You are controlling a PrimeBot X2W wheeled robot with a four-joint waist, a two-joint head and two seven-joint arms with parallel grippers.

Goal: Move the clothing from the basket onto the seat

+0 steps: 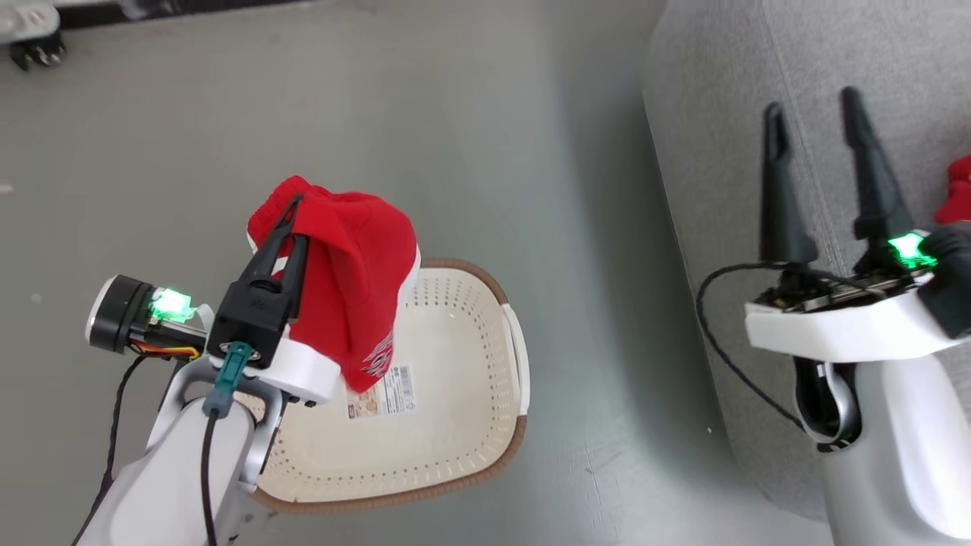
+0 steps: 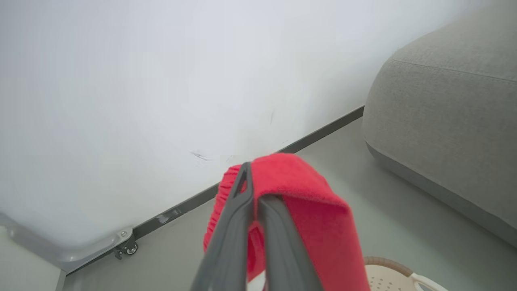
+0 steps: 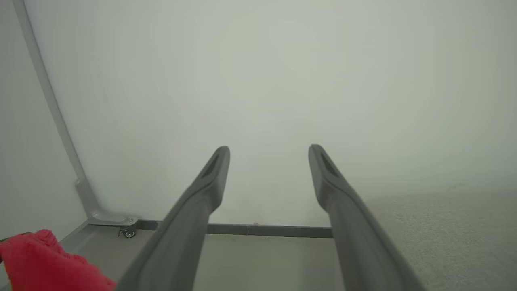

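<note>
Our left gripper is clamped on the red clothing, held above the basket, whose near-left corner our forearm hides. Bare floor separates the basket from the seat. Our right gripper hangs over the seat's edge, fingers apart. Another red piece lies cut off at the picture's border.

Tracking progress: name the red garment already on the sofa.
The red garment at far right, lying on the sofa; the other garment hangs from the left gripper above the basket.

Red cloth cut off at R edge; basket corner behind L arm; label txt illegible.
</note>
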